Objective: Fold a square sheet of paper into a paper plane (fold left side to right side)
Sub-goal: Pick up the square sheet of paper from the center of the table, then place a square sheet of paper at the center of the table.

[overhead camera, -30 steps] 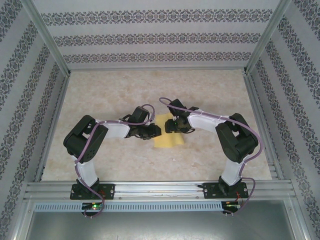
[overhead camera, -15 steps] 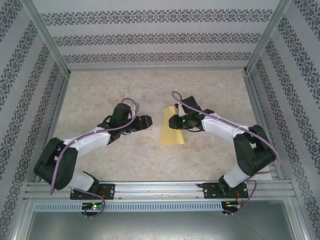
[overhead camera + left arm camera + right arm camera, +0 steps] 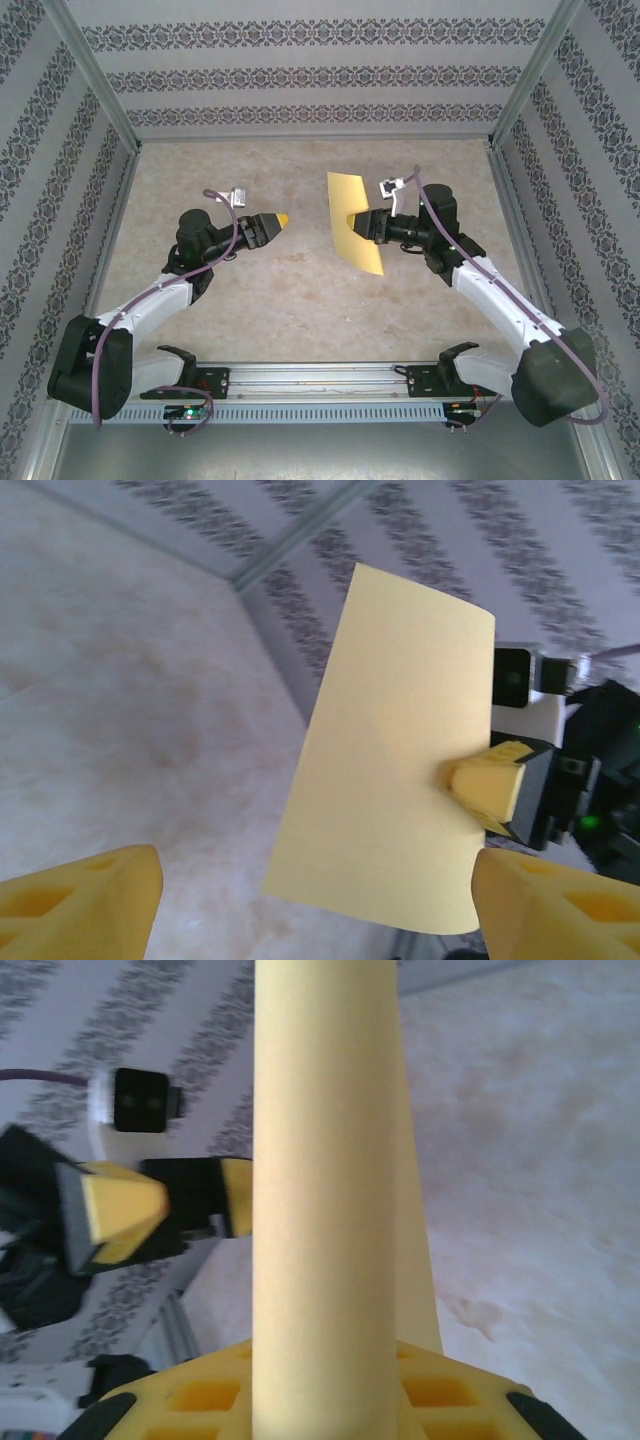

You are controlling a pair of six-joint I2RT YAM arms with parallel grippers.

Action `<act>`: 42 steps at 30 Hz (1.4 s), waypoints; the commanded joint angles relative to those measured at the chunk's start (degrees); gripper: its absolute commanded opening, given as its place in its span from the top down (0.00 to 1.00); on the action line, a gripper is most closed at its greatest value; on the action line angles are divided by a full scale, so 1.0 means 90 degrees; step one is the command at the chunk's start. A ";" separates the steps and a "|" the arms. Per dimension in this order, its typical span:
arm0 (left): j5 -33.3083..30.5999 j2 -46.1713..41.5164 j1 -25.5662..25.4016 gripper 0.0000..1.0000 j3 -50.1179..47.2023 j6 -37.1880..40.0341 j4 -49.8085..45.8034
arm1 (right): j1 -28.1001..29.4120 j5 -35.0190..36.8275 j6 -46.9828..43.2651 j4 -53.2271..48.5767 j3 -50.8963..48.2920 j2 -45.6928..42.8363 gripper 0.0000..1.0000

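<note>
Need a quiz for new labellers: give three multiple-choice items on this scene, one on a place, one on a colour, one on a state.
1. Where is the sheet of paper?
A. lying flat, untouched
B. held in the air by the right end effector
C. pinned against the back wall

2. What colour is the sheet of paper?
A. yellow
B. white
C. blue

3. What state is the left end effector in?
A. shut on the sheet
B. open, holding nothing
C. shut, empty

Answers:
1 B: the top view shows it raised in that grip.
2 A: it is plain yellow in every view.
3 B: its wrist view shows it spread wide, with the sheet well beyond it.
</note>
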 commanded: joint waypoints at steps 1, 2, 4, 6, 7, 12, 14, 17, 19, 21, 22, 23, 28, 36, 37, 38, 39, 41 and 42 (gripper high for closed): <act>0.0828 0.0220 -0.0007 0.18 0.0253 -0.0719 0.1692 | -0.0015 -0.0878 0.0716 0.1109 -0.0111 -0.0236 0.74; 0.0874 0.0301 -0.0052 0.17 0.0283 -0.0786 0.1864 | -0.0006 -0.0916 0.0918 0.1376 -0.0139 -0.0265 0.74; 0.0933 0.0422 -0.0174 0.16 0.0376 -0.0806 0.1962 | 0.0045 -0.0940 0.1262 0.1859 -0.0189 -0.0302 0.74; 0.0988 0.0543 -0.0353 0.16 0.0490 -0.0723 0.1905 | 0.0130 -0.0923 0.1477 0.2165 -0.0187 -0.0288 0.74; 0.1017 0.0592 -0.0431 0.16 0.0551 -0.0678 0.1872 | 0.0178 -0.0903 0.1512 0.2215 -0.0168 -0.0275 0.74; 0.1102 0.0828 -0.0738 0.15 0.0792 -0.0649 0.1937 | 0.0419 -0.0776 0.1504 0.2272 -0.0080 -0.0105 0.74; 0.1081 0.0906 -0.0826 0.16 0.0872 -0.0587 0.1855 | 0.0468 -0.0762 0.1502 0.2292 -0.0068 -0.0009 0.74; 0.1084 0.1069 -0.0930 0.19 0.1019 -0.0475 0.1658 | 0.0537 -0.0790 0.1514 0.2330 -0.0048 0.0124 0.74; 0.1071 0.1146 -0.0977 0.20 0.1064 -0.0454 0.1644 | 0.0549 -0.0790 0.1524 0.2346 -0.0057 0.0147 0.74; 0.1070 0.1204 -0.0989 0.26 0.1082 -0.0449 0.1654 | 0.0560 -0.0756 0.1514 0.2351 -0.0086 0.0138 0.74; 0.1071 0.1229 -0.0991 0.30 0.1089 -0.0453 0.1658 | 0.0552 -0.0745 0.1501 0.2341 -0.0101 0.0130 0.74; 0.1083 0.1240 -0.1001 0.36 0.1108 -0.0463 0.1671 | 0.0550 -0.0723 0.1479 0.2341 -0.0120 0.0119 0.74; 0.1034 0.1213 -0.1001 0.69 0.1097 -0.0355 0.1512 | 0.0483 -0.0644 0.1450 0.2300 -0.0194 0.0108 0.74; 0.0712 0.1157 -0.0997 0.98 0.1069 -0.0070 0.0709 | 0.0321 -0.0252 0.1121 0.1758 -0.0338 -0.0020 0.62; 0.0667 0.1158 -0.0992 0.99 0.1078 -0.0043 0.0512 | 0.0302 -0.0145 0.1015 0.1580 -0.0355 -0.0057 0.59; 0.0603 0.1172 -0.0991 0.99 0.1087 -0.0008 0.0252 | 0.0288 0.0005 0.0879 0.1370 -0.0374 -0.0112 0.55; 0.0557 0.1192 -0.0985 0.99 0.1107 0.0048 -0.0004 | 0.0280 0.0207 0.0746 0.1119 -0.0398 -0.0161 0.52; 0.0478 0.1234 -0.0988 1.00 0.1106 0.0110 -0.0448 | 0.0247 0.0539 0.0510 0.0679 -0.0437 -0.0239 0.46; 0.0451 0.1269 -0.0991 1.00 0.1096 0.0164 -0.0632 | 0.0243 0.0717 0.0381 0.0422 -0.0448 -0.0271 0.44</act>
